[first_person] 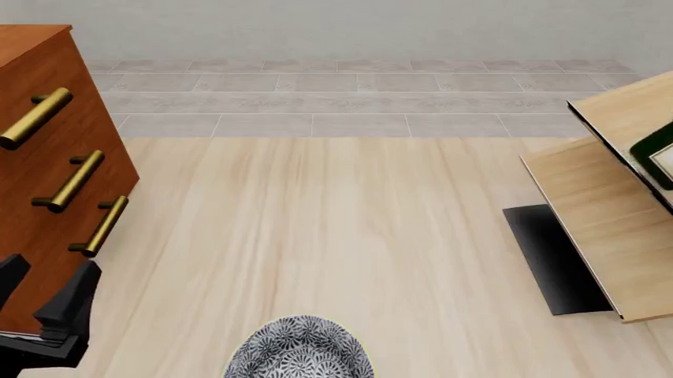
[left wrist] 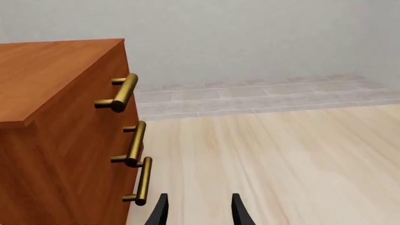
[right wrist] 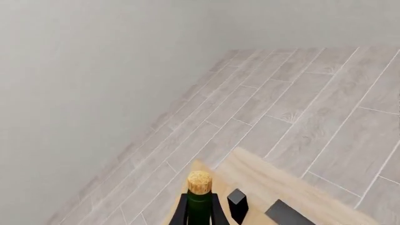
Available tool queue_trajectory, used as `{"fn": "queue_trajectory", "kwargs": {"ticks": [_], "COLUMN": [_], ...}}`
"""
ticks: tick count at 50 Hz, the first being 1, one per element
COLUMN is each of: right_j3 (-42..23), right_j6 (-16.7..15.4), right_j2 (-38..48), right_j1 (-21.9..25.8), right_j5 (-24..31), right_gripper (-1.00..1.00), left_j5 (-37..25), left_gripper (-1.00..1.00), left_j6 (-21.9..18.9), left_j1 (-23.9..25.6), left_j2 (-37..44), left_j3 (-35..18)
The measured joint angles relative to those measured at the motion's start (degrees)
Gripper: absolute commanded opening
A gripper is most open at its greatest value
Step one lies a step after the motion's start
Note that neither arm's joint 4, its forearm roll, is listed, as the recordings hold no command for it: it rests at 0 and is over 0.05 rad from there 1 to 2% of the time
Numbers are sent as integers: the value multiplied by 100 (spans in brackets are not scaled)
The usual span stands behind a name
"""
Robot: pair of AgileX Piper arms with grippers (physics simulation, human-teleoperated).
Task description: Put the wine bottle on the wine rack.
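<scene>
The wine bottle [right wrist: 200, 206] shows its dark green neck and tan cork in the right wrist view. My right gripper [right wrist: 198, 213] is shut on that neck, one dark finger on each side. In the front view only a green sliver of the wine bottle [first_person: 654, 150], with a white label, shows at the right edge, against the upper panels of the wine rack [first_person: 600, 213]. The right gripper itself is outside that view. The rack's black base plate [first_person: 552, 260] lies on the table. My left gripper [left wrist: 198, 212] is open and holds nothing, low beside the cabinet [left wrist: 56, 140].
A reddish-brown cabinet [first_person: 47, 157] with brass bar handles [first_person: 79, 179] stands at the left, close to the left gripper [first_person: 42, 287]. A round grey patterned object [first_person: 299, 353] sits at the near table edge. Grey tiled floor and a pale wall lie beyond the table.
</scene>
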State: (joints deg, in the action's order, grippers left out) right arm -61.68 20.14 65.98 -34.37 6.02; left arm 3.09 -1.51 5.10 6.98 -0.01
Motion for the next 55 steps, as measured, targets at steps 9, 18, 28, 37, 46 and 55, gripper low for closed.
{"fn": "queue_trajectory", "kwargs": {"ticks": [9, 18, 28, 37, 46, 55], "right_j3": [21, 47, 100, 128, 118, 82], "right_j6": [16, 88, 185, 308, 460, 605], "right_j2": [87, 161, 216, 264, 333, 465], "right_j1": [-86, -146, -207, -256, -286, -332], "right_j5": [-89, -180, -283, -340, -361, -394], "right_gripper": [-100, -100, -100, -100, -100, -100], "left_j5": [-4, -5, 83, 153, 192, 184], "left_gripper": [100, 100, 100, 100, 100, 100], "left_j6": [-7, -11, -20, -32, -38, -38], "left_j1": [-6, -4, 2, 8, 14, 27], "left_j2": [5, 13, 101, 161, 197, 192], "left_j3": [0, 0, 0, 0, 0, 0]}}
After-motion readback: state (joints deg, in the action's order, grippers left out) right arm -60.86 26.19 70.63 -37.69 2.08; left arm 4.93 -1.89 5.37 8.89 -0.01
